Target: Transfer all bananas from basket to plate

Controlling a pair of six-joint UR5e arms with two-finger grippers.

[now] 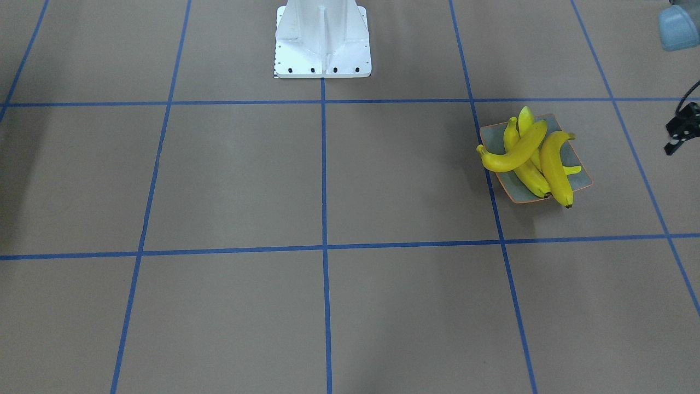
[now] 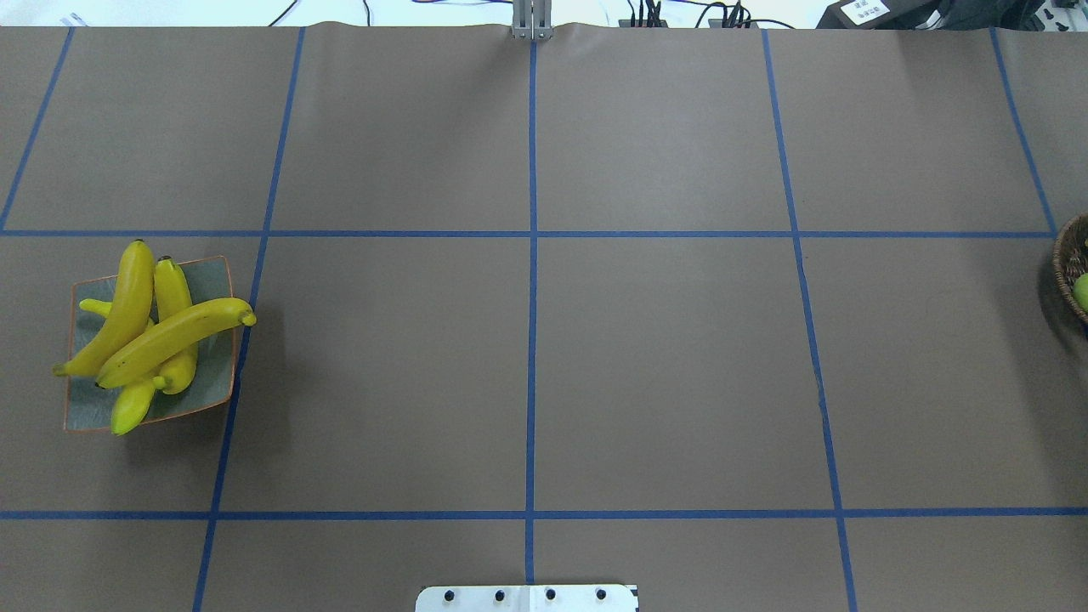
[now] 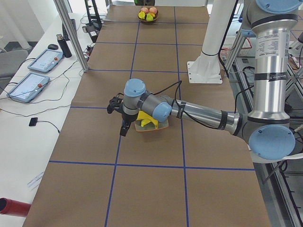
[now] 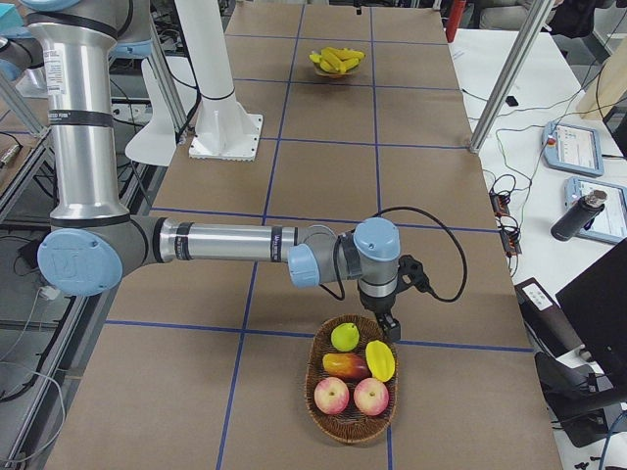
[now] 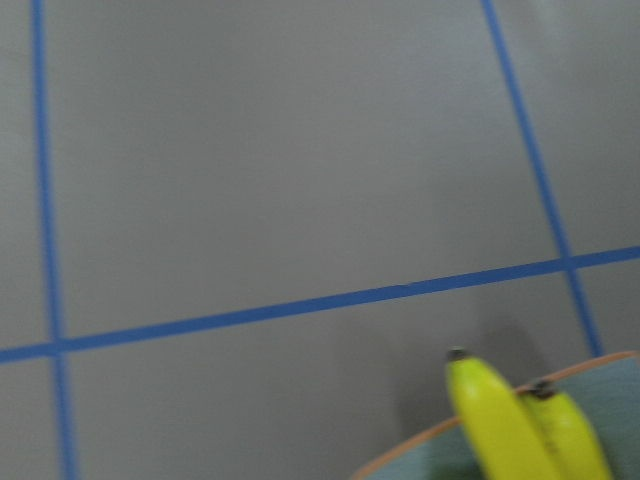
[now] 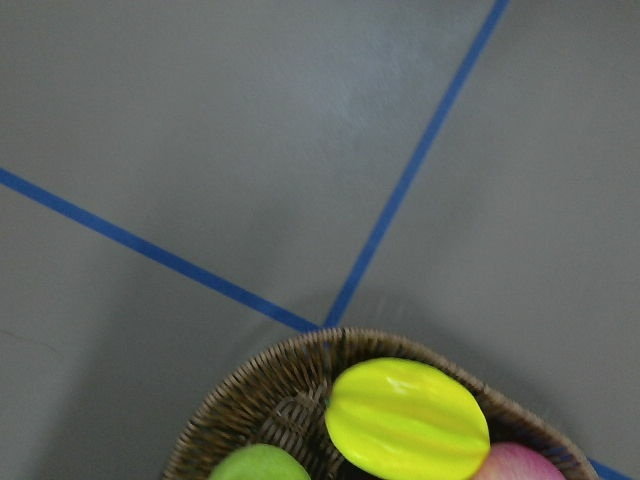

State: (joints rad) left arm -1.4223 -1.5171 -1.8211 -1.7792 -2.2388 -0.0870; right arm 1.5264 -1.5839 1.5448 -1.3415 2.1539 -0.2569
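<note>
With the bananas (image 2: pixel 170 336) stacked on the plate (image 2: pixel 212 280), the task looks complete. Whether the left gripper (image 3: pixel 123 128) or the right gripper (image 4: pixel 390 326) has its fingers open cannot be told.

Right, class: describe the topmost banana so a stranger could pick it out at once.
On the brown table, find the square grey-green plate at the robot's left. The topmost banana lies crosswise over the other three, its tip jutting past the plate's rim over a blue line.
</note>
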